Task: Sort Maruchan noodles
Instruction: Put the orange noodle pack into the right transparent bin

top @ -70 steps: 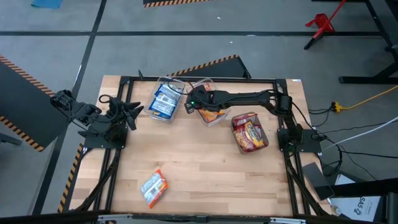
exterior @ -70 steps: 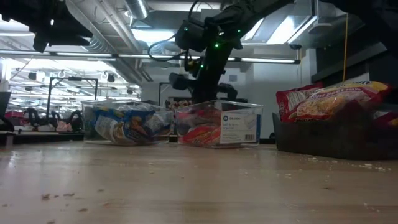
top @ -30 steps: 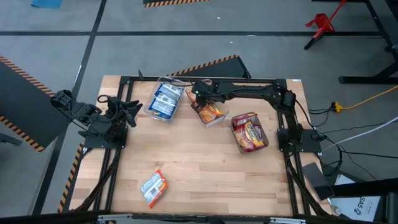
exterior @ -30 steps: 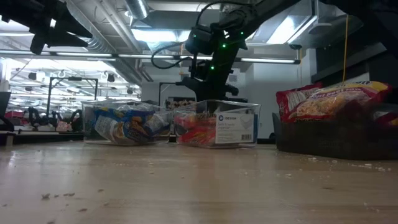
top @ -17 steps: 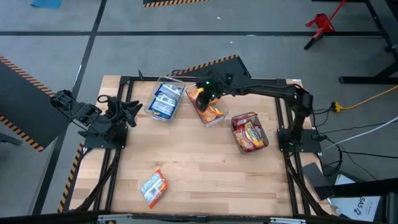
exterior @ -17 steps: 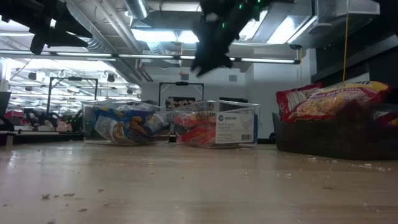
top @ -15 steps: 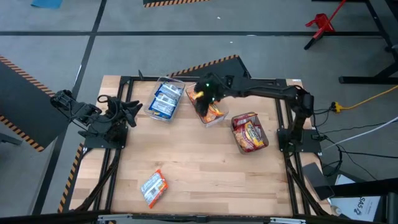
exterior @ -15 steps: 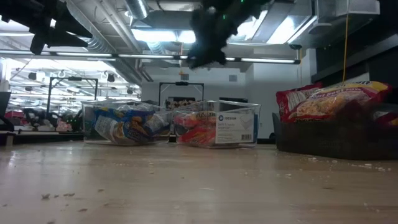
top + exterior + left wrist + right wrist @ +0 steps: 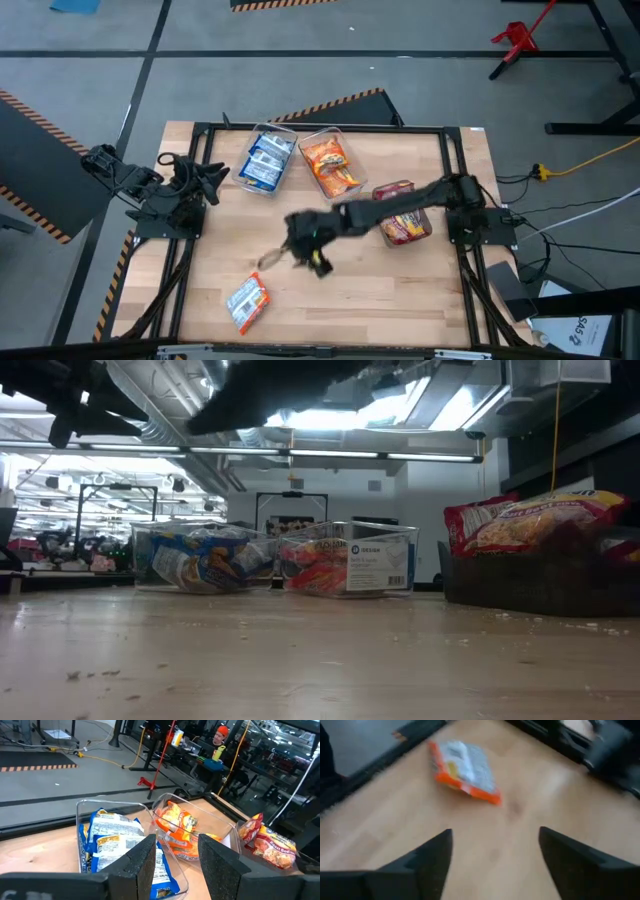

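One Maruchan packet point(image 9: 247, 300), white-grey with orange edges, lies flat on the table near its front left; the right wrist view shows this packet point(image 9: 465, 770) ahead of the fingers. My right gripper point(image 9: 290, 248) hovers open over the table's middle, short of that packet, nothing between its fingers point(image 9: 427, 857). Blue packets fill a clear bin point(image 9: 265, 160). Orange ones lie in a second clear bin point(image 9: 330, 167), red ones in a dark bin point(image 9: 403, 213). My left gripper point(image 9: 215, 175) waits open at the table's left side, its own view looking toward the bins.
The three bins stand in a row along the far half of the table, also seen in the low view as the blue bin point(image 9: 195, 557), the orange bin point(image 9: 350, 558) and the dark bin point(image 9: 545, 560). Bare wood point(image 9: 350, 290) spreads over the near half around the lone packet.
My right gripper has risen from the orange packets' bin at the far side and swung fast toward the table's near left, over the middle, toward the lone packet. The bins and the lone packet have stayed where they were.
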Controlling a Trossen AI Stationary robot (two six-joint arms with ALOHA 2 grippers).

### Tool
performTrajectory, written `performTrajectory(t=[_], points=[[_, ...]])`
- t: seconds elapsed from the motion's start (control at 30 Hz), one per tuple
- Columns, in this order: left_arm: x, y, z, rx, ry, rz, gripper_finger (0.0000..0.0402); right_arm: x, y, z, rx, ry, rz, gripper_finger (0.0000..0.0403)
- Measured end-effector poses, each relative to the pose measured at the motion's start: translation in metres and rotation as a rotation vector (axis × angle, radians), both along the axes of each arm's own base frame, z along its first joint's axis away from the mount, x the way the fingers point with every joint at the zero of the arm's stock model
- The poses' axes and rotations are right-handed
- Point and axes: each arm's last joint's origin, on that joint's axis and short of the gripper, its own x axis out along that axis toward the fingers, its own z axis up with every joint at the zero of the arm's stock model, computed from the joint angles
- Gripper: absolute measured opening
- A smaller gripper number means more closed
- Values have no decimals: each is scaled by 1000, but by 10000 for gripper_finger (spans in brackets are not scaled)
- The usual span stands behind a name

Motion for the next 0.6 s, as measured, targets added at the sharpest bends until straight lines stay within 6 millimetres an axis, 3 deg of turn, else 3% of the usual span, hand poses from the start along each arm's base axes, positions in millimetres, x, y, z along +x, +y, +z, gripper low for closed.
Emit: performTrajectory(t=[0.13, 0.23, 0.43, 0.6], points=[[1, -1, 0, -12, 11, -33, 141, 11, 27, -17, 10, -87, 67, 337], [1, -2, -1, -25, 23, -66, 141, 16, 46, -32, -42, -163, 118, 359], [1, -2, -2, -33, 32, -87, 141, 24, 81, -63, -154, -293, 152, 360], [1, -2, -2, -34, 34, -89, 141, 29, 89, -81, -191, -354, 134, 350]])
